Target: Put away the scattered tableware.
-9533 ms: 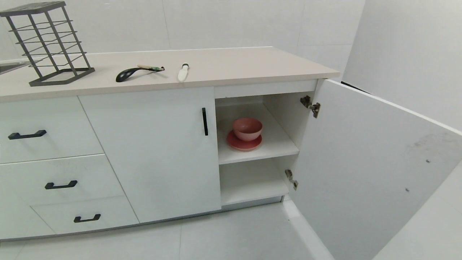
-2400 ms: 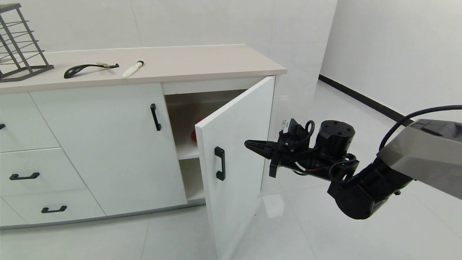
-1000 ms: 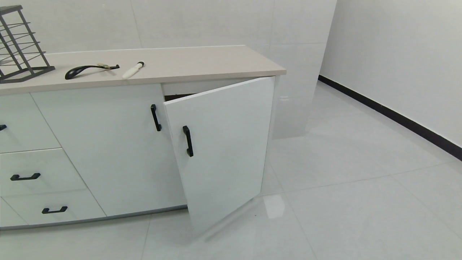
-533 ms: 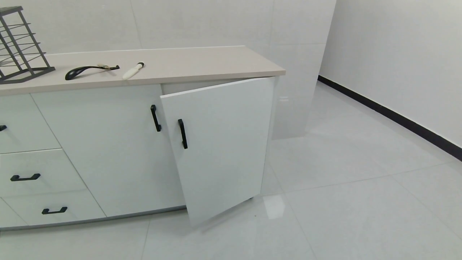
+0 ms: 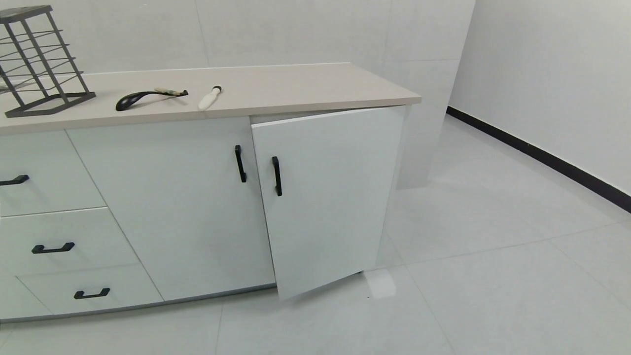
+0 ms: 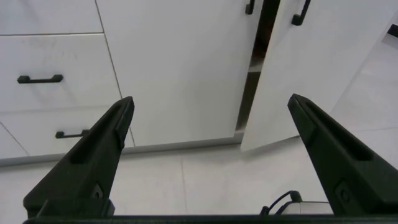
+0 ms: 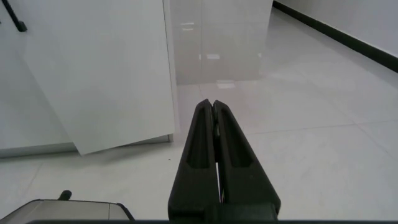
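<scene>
i'm holding the left gripper (image 6: 211, 102) wide, right gripper (image 7: 213, 107) pinched empty; cabinet door (image 5: 330, 187) is hanging ajar, spoon (image 5: 143, 97) and knife (image 5: 209, 98) lying on the countertop (image 5: 296, 86)

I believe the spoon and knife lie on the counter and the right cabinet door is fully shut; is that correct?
Not quite: the door is ajar, as the head view shows. The spoon and knife do lie on the counter.

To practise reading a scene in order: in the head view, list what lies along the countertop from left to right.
Black wire rack → black spoon → white-handled utensil.
</scene>
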Robot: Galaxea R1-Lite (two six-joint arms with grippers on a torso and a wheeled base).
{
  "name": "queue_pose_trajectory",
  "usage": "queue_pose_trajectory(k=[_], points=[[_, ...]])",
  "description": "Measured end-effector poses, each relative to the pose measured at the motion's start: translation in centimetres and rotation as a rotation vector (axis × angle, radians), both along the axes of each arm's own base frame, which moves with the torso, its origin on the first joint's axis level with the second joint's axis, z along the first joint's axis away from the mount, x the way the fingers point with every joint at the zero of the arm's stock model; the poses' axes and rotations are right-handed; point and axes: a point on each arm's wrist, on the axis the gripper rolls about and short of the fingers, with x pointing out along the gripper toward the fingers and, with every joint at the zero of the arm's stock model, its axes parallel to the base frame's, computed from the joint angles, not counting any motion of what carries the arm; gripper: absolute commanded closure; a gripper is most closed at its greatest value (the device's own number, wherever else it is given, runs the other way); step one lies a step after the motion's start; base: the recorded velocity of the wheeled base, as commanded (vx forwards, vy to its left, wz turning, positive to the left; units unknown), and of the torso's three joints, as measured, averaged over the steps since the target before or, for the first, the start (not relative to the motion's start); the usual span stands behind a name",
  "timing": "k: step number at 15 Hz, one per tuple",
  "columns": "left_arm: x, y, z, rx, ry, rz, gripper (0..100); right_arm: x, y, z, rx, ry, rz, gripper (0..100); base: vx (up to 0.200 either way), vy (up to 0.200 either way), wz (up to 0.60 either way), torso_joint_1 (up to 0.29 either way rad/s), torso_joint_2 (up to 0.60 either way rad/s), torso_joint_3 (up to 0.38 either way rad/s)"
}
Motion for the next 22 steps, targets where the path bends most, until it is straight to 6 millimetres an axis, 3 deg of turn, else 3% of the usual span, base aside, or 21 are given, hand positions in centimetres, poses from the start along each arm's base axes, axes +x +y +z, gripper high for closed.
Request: queue_pose_trajectory(k=[9, 12, 19, 22], points=[[0.0, 0.0, 0.01, 0.0, -0.001, 0.001, 0, -0.01, -0.05, -0.01, -0.001, 0.001, -0.022, 100, 0.0, 0.0, 0.53, 0.0, 0.0, 0.001], [0.0, 0.0, 0.01, 0.0, -0.001, 0.002, 0, 0.0, -0.05, -0.01, 0.0, 0.001, -0.021, 100, 0.0, 0.0, 0.0, 0.0, 0.0, 0.0], [0.0, 0.0, 0.0, -0.001, 0.0, -0.001, 0, 0.0, -0.04, -0.01, 0.0, 0.001, -0.023, 100, 0.2, 0.0, 0.0, 0.004, 0.0, 0.0], [0.0, 0.0, 0.01, -0.001, -0.001, 0.0, 0, 0.0, -0.04, -0.01, 0.0, 0.002, -0.023, 100, 0.133, 0.2, 0.0, 0.004, 0.0, 0.004]])
